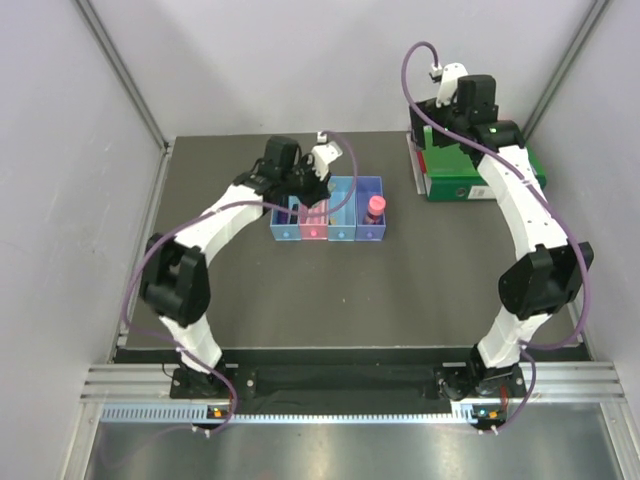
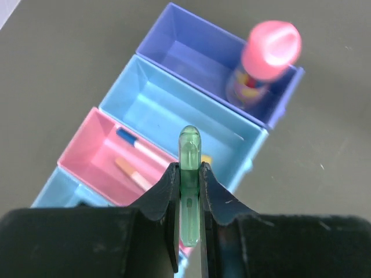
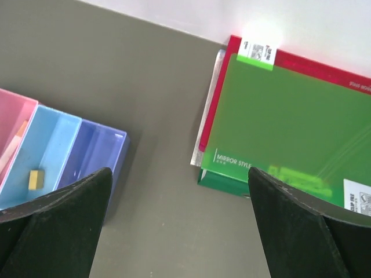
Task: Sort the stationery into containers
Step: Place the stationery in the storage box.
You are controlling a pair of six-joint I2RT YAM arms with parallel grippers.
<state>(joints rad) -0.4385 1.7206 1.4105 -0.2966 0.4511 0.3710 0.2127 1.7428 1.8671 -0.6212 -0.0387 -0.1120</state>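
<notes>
While the left pincer [image 2: 189, 174] hangs over the containers [image 1: 342, 236], a joined row standing near the far edge of the table [image 1: 400, 300] and left of its middle, we see it clamped on the green highlighter [image 2: 189, 147]. The highlighter's rounded tip sticks out past the fingers. In that camera's view the tip sits over the light blue box [image 2: 174, 110] beside the pink box.

From above, that arm's wrist covers the far ends of the two leftmost boxes, so we cannot read their contents there. The left wrist camera fills this in: two thin white pens [image 2: 142, 150] lie in the pink box, and a pink-capped bottle [image 2: 269, 49] stands in the purple-blue box [image 2: 185, 46]. The right wrist camera shows more plainly a small yellow piece [image 3: 36, 178] on the floor of the light blue box.

The right pincer [image 3: 179, 174] is spread wide and holds nothing. It is raised near the far right corner, where the green binder [image 3: 290, 127] lies.
</notes>
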